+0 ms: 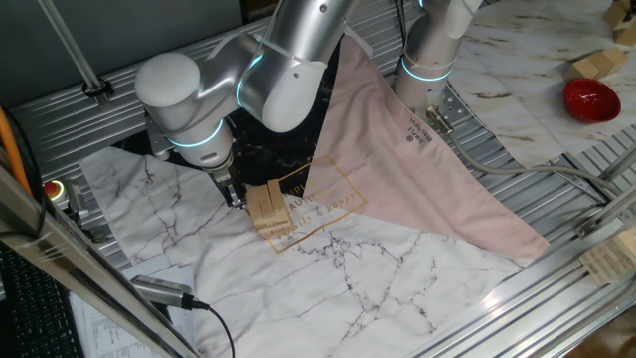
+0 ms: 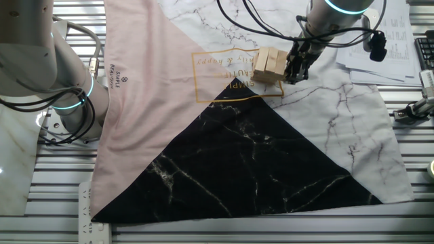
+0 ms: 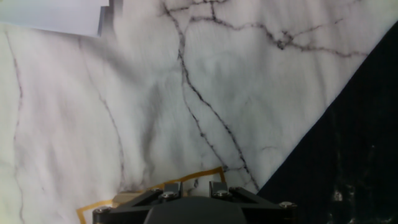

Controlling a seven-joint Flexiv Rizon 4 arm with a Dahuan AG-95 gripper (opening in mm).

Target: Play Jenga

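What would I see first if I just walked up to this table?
Probably the small tan wooden Jenga tower in the middle of the marble-patterned pink, white and black cloth. The big silver robot arm leans over it, its dark gripper right beside the tower. A shiny red bowl sits far off in one corner.
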